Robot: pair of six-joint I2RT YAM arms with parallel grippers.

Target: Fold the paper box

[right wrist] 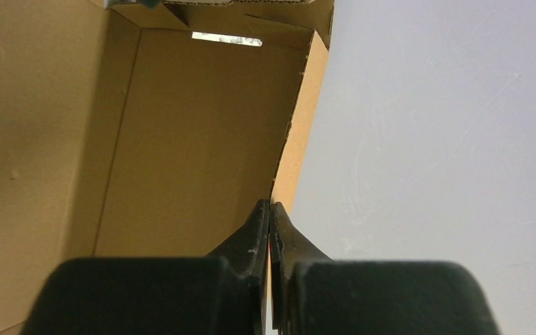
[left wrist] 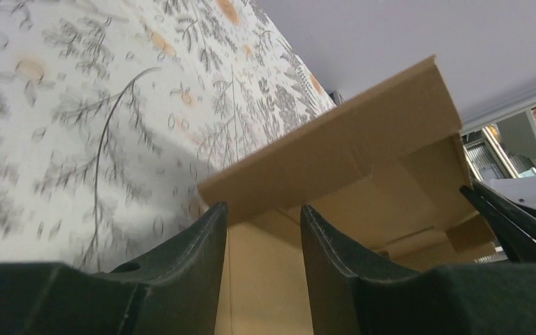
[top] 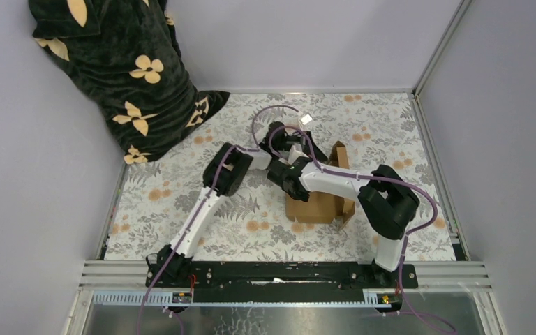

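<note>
Pale lilac walls (top: 307, 42) on 3 sides, w/ an alu frame post (top: 438, 49) at the far-right corner. Below them the tabletop (top: 174, 202) has a cloth w/ grey-leaf and orange-flower print. A dark blanket (top: 125, 77) w/ cream flowers is slumped in the far-left corner, against the wall. The brown cardboard box (top: 314, 208), part-folded, sits right of centre on the tabletop, one wall standing up. The right end effector (right wrist: 270, 204) has its fingers pinched together on a box wall's edge. The left end effector (left wrist: 262, 209) has its fingers apart by the box's far side, cardboard showing thru the gap; contact unclear.
</note>
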